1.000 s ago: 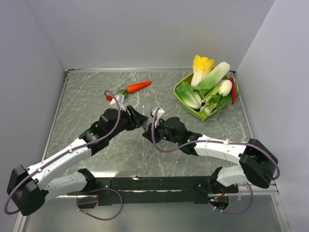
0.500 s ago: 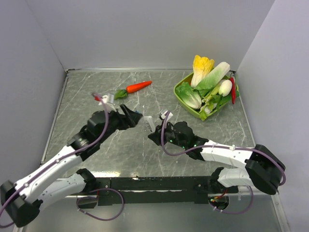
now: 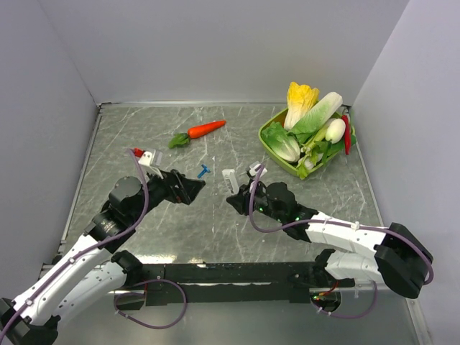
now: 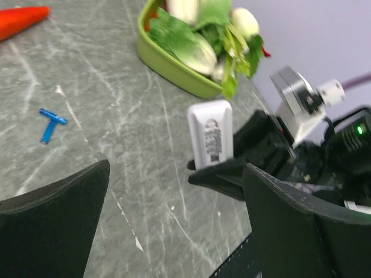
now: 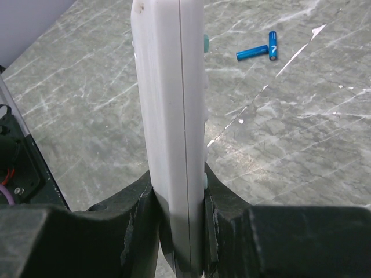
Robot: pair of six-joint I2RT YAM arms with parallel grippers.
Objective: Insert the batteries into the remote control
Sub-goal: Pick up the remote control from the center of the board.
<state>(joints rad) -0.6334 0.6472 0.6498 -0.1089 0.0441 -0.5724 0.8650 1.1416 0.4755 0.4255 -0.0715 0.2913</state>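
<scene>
— Where is the top camera looking from?
— It is looking down from above and behind me, taking in the whole table [image 3: 129,144], with the remote control [image 3: 230,177] near mid-frame.
— And your wrists?
— My left wrist camera is facing the remote control from its left, fairly near. My right is peering along it, very close. All three are sharing the remote control and the batteries [image 5: 258,51] near it.

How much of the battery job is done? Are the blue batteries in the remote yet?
Not yet. Done: the right claw grips the remote control and holds it upright. In hand: nothing else, because the left claw is wide open and empty. Left: both blue batteries lie together on the table, so each must be picked up and put into the remote control.
</scene>
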